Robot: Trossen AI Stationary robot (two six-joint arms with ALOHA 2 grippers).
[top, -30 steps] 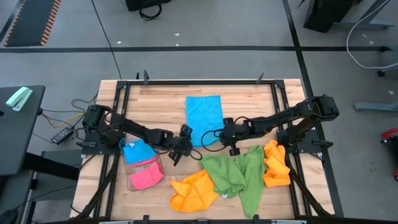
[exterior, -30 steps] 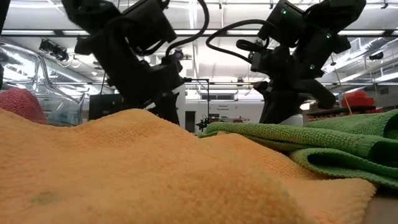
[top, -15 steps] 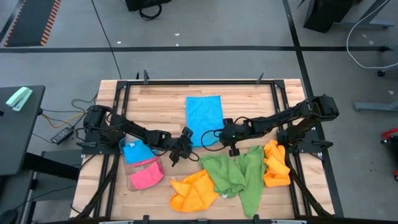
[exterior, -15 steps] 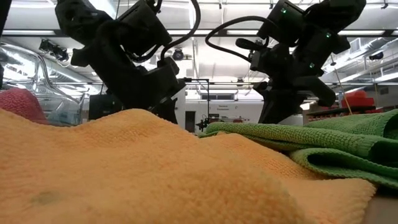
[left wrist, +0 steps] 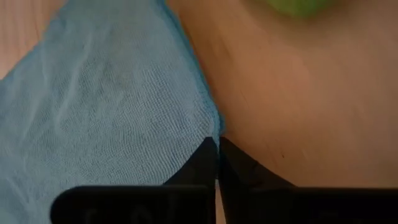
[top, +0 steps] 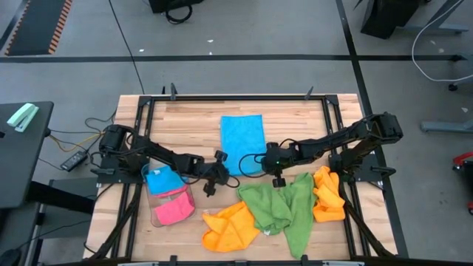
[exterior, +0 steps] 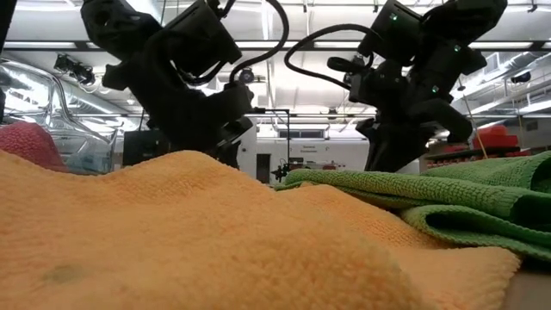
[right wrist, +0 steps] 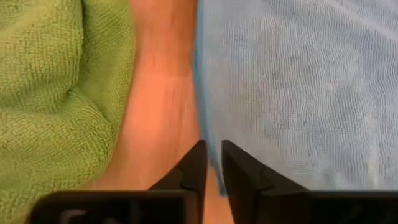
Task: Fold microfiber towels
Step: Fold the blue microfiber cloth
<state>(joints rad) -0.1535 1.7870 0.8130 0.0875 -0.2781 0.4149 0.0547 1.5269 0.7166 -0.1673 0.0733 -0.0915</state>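
A sky blue towel (top: 242, 139) lies flat on the middle of the table. My left gripper (left wrist: 217, 149) is shut at the towel's near left corner (top: 225, 171). My right gripper (right wrist: 213, 155) stands at the near right corner (top: 260, 173). It is open by a narrow gap, with the towel's near edge (right wrist: 200, 118) running in between its fingers; I cannot tell whether they touch it. A crumpled green towel (top: 279, 207) and two orange towels (top: 230, 227) (top: 328, 193) lie nearer the front edge. In the low view the orange towel (exterior: 172, 241) hides my left gripper's fingertips and the green towel hides my right gripper's. My left gripper pinches the blue towel's near left corner (left wrist: 211, 127) between its two fingers, right at its edge. The fingers slant down from the table's left and far side. The rest of the towel lies flat on the table.
A clear plastic tray (top: 164, 214) at the front left holds a blue towel (top: 162, 179) and a pink one (top: 173, 210). Bare wood (top: 185, 125) lies left and right of the blue towel. A black frame (top: 236, 97) runs along the table's far edge.
My left gripper has shut at the blue towel's near left corner and has rolled a little about its own line. The towel has stayed flat where it was. Neither arm has shifted across the table.
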